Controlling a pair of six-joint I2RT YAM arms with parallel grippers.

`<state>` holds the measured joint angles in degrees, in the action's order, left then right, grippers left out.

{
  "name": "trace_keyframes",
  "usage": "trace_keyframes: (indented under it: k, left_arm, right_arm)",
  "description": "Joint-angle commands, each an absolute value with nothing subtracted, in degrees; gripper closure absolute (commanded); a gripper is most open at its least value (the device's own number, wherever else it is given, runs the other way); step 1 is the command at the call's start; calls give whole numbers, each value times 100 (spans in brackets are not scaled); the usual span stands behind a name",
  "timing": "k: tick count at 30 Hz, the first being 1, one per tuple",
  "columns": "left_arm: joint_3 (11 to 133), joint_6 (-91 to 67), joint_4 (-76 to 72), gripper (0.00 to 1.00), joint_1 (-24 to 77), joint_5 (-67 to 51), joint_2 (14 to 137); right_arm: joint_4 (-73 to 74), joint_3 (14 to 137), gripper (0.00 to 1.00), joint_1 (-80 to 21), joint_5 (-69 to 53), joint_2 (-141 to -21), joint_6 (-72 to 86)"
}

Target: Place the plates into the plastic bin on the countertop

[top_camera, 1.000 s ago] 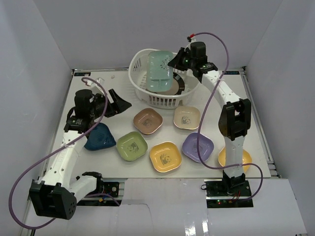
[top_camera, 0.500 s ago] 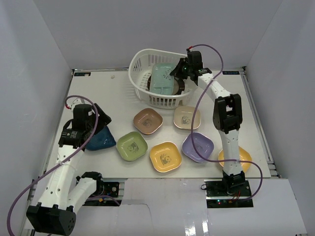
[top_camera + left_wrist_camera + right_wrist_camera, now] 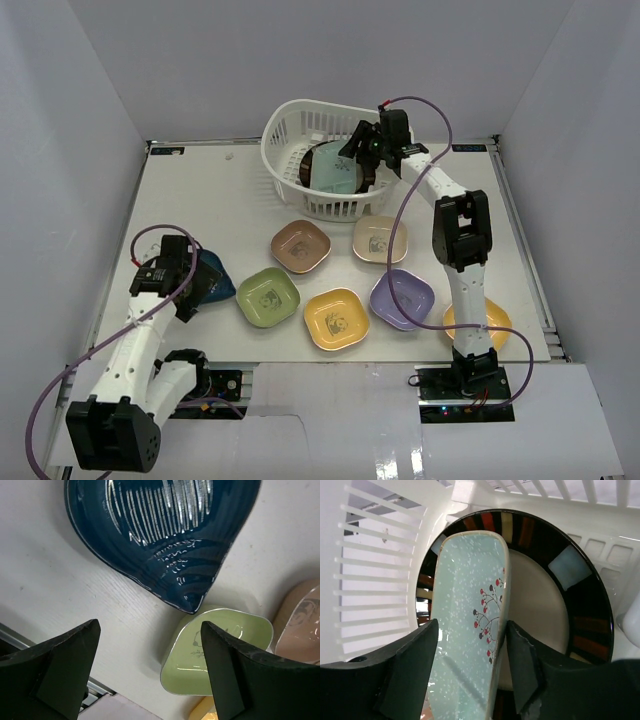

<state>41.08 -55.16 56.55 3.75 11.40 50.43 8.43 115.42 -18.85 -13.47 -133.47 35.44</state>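
The plastic bin (image 3: 290,118) stands at the back of the countertop (image 3: 215,195). Inside it a mint-green tray (image 3: 333,172) leans on a round black striped-rim plate (image 3: 582,612). My right gripper (image 3: 357,158) reaches into the bin, open, with the tray (image 3: 465,600) between its spread fingers (image 3: 412,672). At the near left my left gripper (image 3: 192,290) hangs open just above a dark blue plate (image 3: 160,530), with nothing between its jaws. Brown (image 3: 300,246), beige (image 3: 379,239), green (image 3: 268,296), yellow (image 3: 338,318) and purple (image 3: 402,298) plates lie in the middle.
An orange plate (image 3: 495,322) lies partly behind the right arm's lower links. White walls close in the countertop on three sides. The left wrist view also shows the green plate (image 3: 220,650) and the table's near edge (image 3: 97,692).
My right gripper lowered the mint-green tray into the bin and its jaws opened. My left arm swung down and toward the near left, over the dark blue plate.
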Motion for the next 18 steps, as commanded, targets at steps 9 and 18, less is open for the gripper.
trace_keyframes:
  k: [9, 18]
  left_arm:
    - [3261, -6757, 5450, 4, -43, 834, 5265]
    - [2752, -7031, 4000, 12, -290, 1345, 5238]
  right_arm:
    - [518, 11768, 3, -2197, -1836, -12709, 2831]
    - [686, 11383, 2, -2311, -2487, -12086, 2215]
